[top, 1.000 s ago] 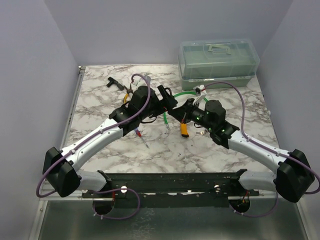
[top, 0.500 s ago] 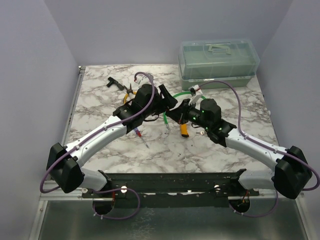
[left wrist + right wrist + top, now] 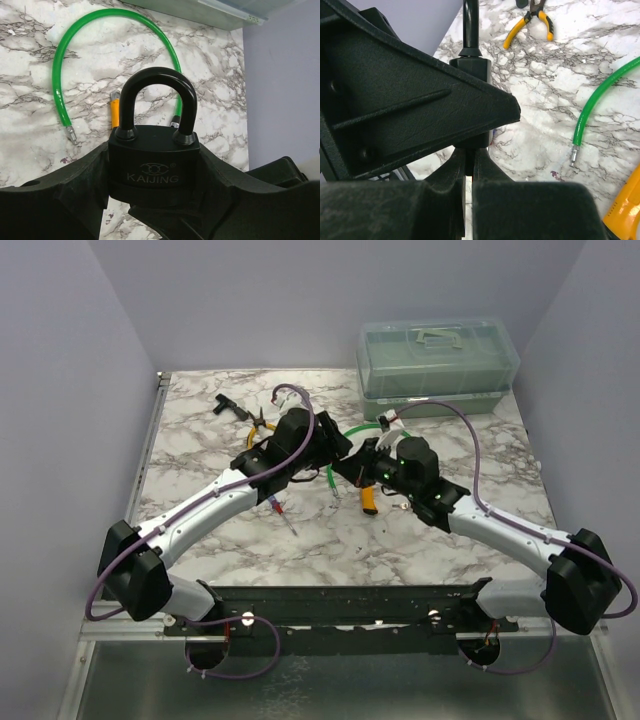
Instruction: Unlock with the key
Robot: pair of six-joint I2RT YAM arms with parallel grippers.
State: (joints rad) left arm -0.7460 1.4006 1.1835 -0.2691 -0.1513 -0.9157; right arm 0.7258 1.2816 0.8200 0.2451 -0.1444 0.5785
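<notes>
- The left gripper grasps the padlock. A finger presses each flank of the black body.
- The shackle points sideways, across the left fingers. The lock's long axis therefore runs across those fingers, and its base is turned toward the right gripper.
- The right gripper is clenched tight, its pads nearly meeting.
- From the right jaws the padlock lies directly ahead, just off their tips. Body comes first and shackle beyond, in line with the fingers.
- The key cannot be made out. If it is held, it is hidden in the thin gap between the right pads, at the lock's base.
- The right arm looks to be the one at the keyhole end. The coming move seems to depend on keeping the right jaws square on the lock's axis while the left grip holds the body firm.
</notes>
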